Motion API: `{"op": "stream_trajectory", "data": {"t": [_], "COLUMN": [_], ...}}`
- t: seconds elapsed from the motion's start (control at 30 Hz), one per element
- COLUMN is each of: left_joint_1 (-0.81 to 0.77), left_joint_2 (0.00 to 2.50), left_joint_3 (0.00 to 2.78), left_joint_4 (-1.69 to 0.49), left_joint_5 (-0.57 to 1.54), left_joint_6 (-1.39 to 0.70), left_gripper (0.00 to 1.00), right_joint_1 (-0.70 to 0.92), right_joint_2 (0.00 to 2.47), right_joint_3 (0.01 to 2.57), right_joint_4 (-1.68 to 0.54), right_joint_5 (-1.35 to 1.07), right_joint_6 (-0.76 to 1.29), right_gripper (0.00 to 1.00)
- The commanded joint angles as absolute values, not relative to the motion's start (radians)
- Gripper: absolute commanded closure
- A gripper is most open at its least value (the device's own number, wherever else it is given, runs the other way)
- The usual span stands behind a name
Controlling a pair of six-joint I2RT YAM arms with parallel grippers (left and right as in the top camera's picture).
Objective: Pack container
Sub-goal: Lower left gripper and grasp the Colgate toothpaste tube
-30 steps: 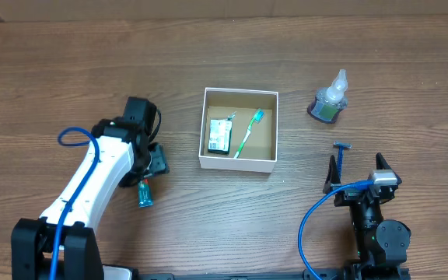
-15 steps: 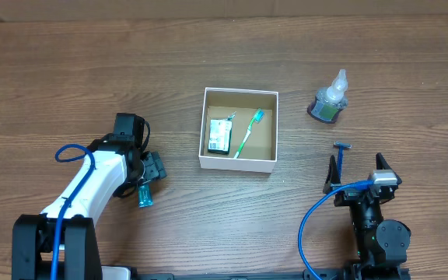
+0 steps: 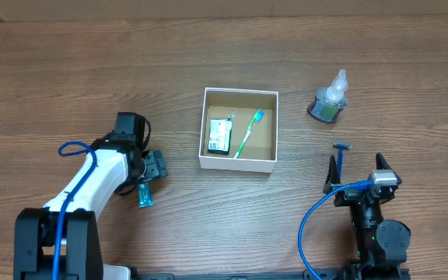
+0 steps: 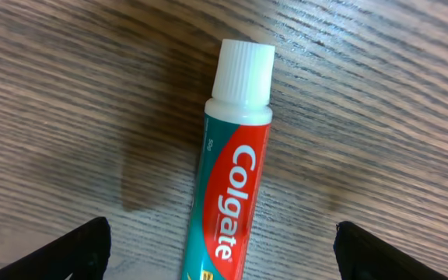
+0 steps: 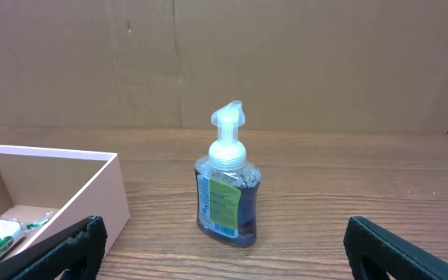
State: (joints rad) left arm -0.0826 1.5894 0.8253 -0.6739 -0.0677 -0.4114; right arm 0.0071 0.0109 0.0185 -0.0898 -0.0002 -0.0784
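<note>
1. The container [image 3: 237, 164], a shallow square cardboard box with white outer walls and a brown inside, sat open-topped near the middle of the wooden table [image 3: 208, 62]. In the right wrist view its far right corner [image 5: 92, 194] showed at the left.
2. Inside it we saw two things lying flat: a white and green packet [image 3: 221, 136] against the left wall, and a green toothbrush [image 3: 248, 134] just to its right, set on a slant with the head toward the far wall.
3. Right of the box and clear of it stood a clear pump bottle [image 3: 330, 99] of dark blue liquid, upright, with a white pump head [image 5: 227, 124].
4. Nearer the robot than the bottle, a blue razor [image 3: 341, 152] lay on the wood, in the overhead view just beside the right arm's left finger.
5. The right gripper [image 3: 356, 175] was held up at the table's near edge, its jaws spread wide with nothing between them.
6. Well to the left of the box, a Colgate toothpaste tube [image 4: 232, 187] lay flat on the table, its white cap pointing away from the wrist camera.
7. The left gripper [image 4: 222, 250] hung over that tube with its jaws wide apart. Each fingertip [image 4: 80, 247] stood clear to one side of the tube, so we saw no grip on it.
</note>
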Motion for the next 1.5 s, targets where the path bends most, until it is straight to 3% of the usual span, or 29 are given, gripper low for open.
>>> {"op": "stream_trajectory", "data": {"t": [0.0,0.43,0.57,0.73,1.0,1.2,1.47], "left_joint_1": [-0.077,-0.077,-0.077,-0.077,-0.077,-0.077,-0.079], "left_joint_2": [1.602,1.636,1.644,1.644,1.644,1.644,1.642], "left_joint_3": [0.820,0.820,0.820,0.820,0.847,0.875,1.018], "left_joint_4": [-0.667,-0.649,-0.630,-0.617,-0.617,-0.624,-0.726], "left_joint_5": [-0.079,-0.082,-0.082,-0.082,-0.082,-0.081,-0.077], "left_joint_6": [-0.388,-0.380,-0.381,-0.381,-0.357,-0.347,-0.336], "left_gripper": [0.08,0.06,0.30,0.42,0.73,0.82,0.85], "right_joint_1": [0.004,0.004,0.004,0.004,0.004,0.004,0.004], "right_joint_2": [0.003,0.003,0.003,0.003,0.003,0.003,0.003], "right_joint_3": [0.008,0.008,0.008,0.008,0.008,0.008,0.008], "right_joint_4": [-0.084,-0.084,-0.084,-0.084,-0.084,-0.084,-0.084], "right_joint_5": [-0.002,-0.002,-0.002,-0.002,-0.002,-0.002,-0.002], "right_joint_6": [-0.080,-0.080,-0.080,-0.080,-0.080,-0.080,-0.080], "right_gripper": [0.00,0.00,0.00,0.00,0.00,0.00,0.00]}}
